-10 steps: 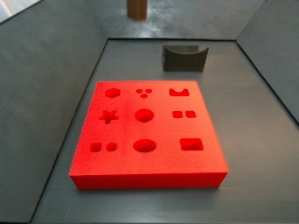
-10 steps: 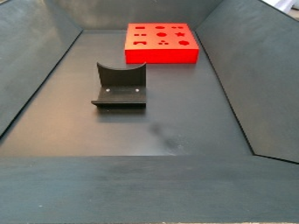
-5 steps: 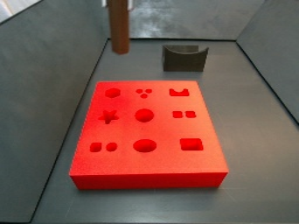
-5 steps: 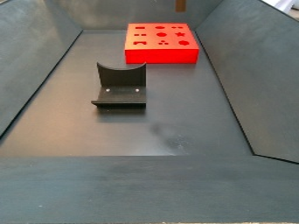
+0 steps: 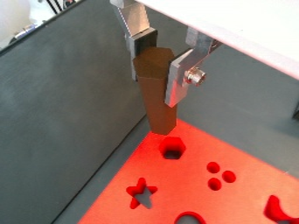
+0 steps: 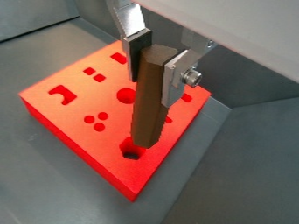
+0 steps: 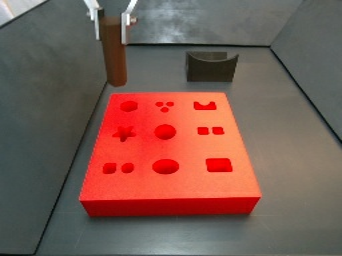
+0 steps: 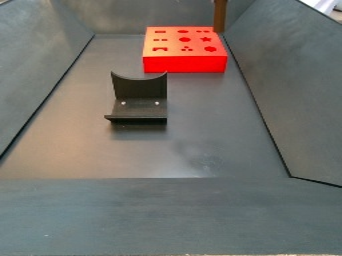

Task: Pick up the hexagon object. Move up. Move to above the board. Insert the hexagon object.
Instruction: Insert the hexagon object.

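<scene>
My gripper (image 7: 111,14) is shut on the hexagon object (image 7: 116,55), a slim brown peg held upright. In both wrist views the silver fingers (image 5: 183,77) clamp its upper end, gripper (image 5: 158,59) and gripper (image 6: 156,63). The peg (image 5: 159,101) hangs over the board (image 7: 187,185), a large red slab, at its far left corner. Its lower end (image 6: 143,131) is just above the hexagon recess (image 6: 131,151), which also shows in a wrist view (image 5: 172,148) and a side view (image 7: 128,103). In a side view the peg (image 8: 221,12) stands at the board's (image 8: 185,62) far right edge.
The dark fixture (image 7: 211,66) stands on the grey floor behind the board, and in a side view it (image 8: 138,100) is in the middle of the bin. Sloping grey walls (image 7: 40,80) close in the floor on all sides.
The gripper with the peg has come down and moved sideways from above the back wall to over the board's hexagon corner. The board and fixture have not moved.
</scene>
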### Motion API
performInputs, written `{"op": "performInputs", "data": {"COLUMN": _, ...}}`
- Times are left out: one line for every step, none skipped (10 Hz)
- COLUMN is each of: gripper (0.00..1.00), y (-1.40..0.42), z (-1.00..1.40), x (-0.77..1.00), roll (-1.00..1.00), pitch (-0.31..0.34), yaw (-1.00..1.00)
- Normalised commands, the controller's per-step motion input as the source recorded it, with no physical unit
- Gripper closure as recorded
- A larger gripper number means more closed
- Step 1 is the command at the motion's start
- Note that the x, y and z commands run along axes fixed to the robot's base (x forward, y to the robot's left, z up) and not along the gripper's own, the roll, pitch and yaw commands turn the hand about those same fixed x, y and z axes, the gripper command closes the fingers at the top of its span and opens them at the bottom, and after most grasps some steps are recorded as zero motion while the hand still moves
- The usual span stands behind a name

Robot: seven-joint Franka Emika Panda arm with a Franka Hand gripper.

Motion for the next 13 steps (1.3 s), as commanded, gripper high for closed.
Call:
{"op": "performInputs", "data": {"gripper": 1.00, "y": 0.03, "z": -0.06, "x": 0.00, "roll": -0.10, "pitch": 0.000, "yaw": 0.00}}
{"op": "performInputs", "data": {"gripper": 1.00, "y": 0.00, "z": 0.00, "x": 0.00, "roll": 0.00, "pitch": -0.017, "yaw": 0.00}}
{"op": "performInputs", "data": {"gripper": 1.00, "y": 0.00, "z": -0.08, "x": 0.00, "roll": -0.04, "pitch": -0.040, "yaw": 0.00}}
{"op": "performInputs", "data": {"gripper": 1.00, "y": 0.00, "z": -0.29, "x": 0.23, "roll": -0.05, "pitch": -0.116, "yaw": 0.12}}
{"op": "performInputs", "data": {"gripper": 1.00, "y": 0.00, "z": -0.41, "x": 0.25, "roll": -0.05, "pitch": -0.226, "yaw": 0.19}}
{"op": "performInputs", "data": {"gripper": 1.00, "y": 0.00, "z": -0.50, "x": 0.26, "roll": -0.07, "pitch": -0.236, "yaw": 0.15}}
{"op": "performInputs", "data": {"gripper": 1.00, "y": 0.00, "z": -0.47, "x": 0.32, "roll": -0.08, "pitch": -0.126, "yaw": 0.19}}
{"op": "performInputs", "data": {"gripper": 1.00, "y": 0.00, "z": 0.00, "x": -0.03, "roll": -0.02, "pitch": -0.019, "yaw": 0.01}}
{"op": "performInputs", "data": {"gripper": 1.00, "y": 0.00, "z": -0.04, "x": 0.00, "roll": 0.00, "pitch": 0.000, "yaw": 0.00}}
{"op": "performInputs", "data": {"gripper": 1.00, "y": -0.02, "z": -0.32, "x": 0.01, "roll": 0.00, "pitch": -0.051, "yaw": 0.00}}
{"op": "performInputs", "data": {"gripper": 1.00, "y": 0.00, "z": -0.46, "x": 0.00, "roll": 0.04, "pitch": -0.079, "yaw": 0.00}}
{"op": "performInputs", "data": {"gripper": 1.00, "y": -0.05, "z": -0.68, "x": 0.00, "roll": 0.12, "pitch": -0.051, "yaw": 0.16}}
{"op": "performInputs", "data": {"gripper": 1.00, "y": -0.18, "z": -0.47, "x": -0.02, "roll": 0.06, "pitch": -0.081, "yaw": 0.15}}
